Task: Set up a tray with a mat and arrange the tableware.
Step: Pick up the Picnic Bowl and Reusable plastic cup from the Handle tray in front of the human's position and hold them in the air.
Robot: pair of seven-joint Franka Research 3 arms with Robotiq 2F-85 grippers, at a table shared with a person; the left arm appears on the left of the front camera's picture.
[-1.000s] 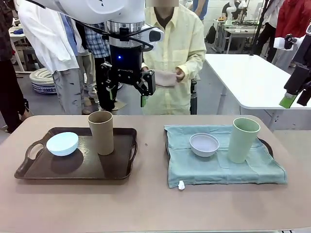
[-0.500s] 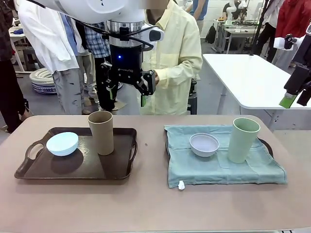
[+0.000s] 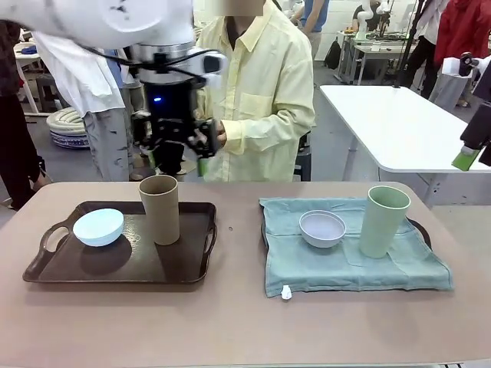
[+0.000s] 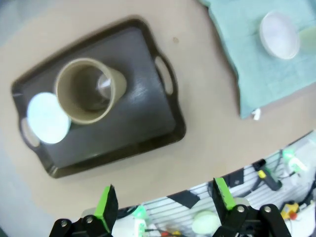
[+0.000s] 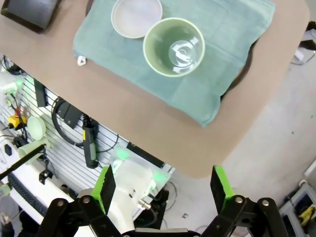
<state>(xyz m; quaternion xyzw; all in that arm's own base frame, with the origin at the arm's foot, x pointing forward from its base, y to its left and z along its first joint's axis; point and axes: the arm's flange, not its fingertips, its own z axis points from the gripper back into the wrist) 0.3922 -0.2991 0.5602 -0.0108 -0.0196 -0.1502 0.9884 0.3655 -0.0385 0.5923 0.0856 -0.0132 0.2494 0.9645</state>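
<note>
Dark trays number two: the bare left tray point(image 3: 115, 270) holds one light blue bowl point(image 3: 98, 227) and one tan cup point(image 3: 159, 209); the right tray point(image 3: 421, 228), mostly hidden under one teal mat point(image 3: 345, 264), holds one grey-white bowl point(image 3: 322, 228) and one tall pale green cup point(image 3: 384, 221). The left gripper point(image 4: 165, 196), motion-blurred in the front view, and the right gripper point(image 5: 163, 183), cropped at that view's edge, hang above, fingers apart and empty.

The premises are judged to be a robotics laboratory. A white robot arm point(image 3: 115, 19) is mounted at a beige table point(image 3: 230, 322). White work tables point(image 3: 399, 126) are set on a grey floor point(image 3: 337, 153), and several people point(image 3: 100, 115) stand about. A slatted panel point(image 5: 69, 148) hung with cables and tools is noted below the table edge
</note>
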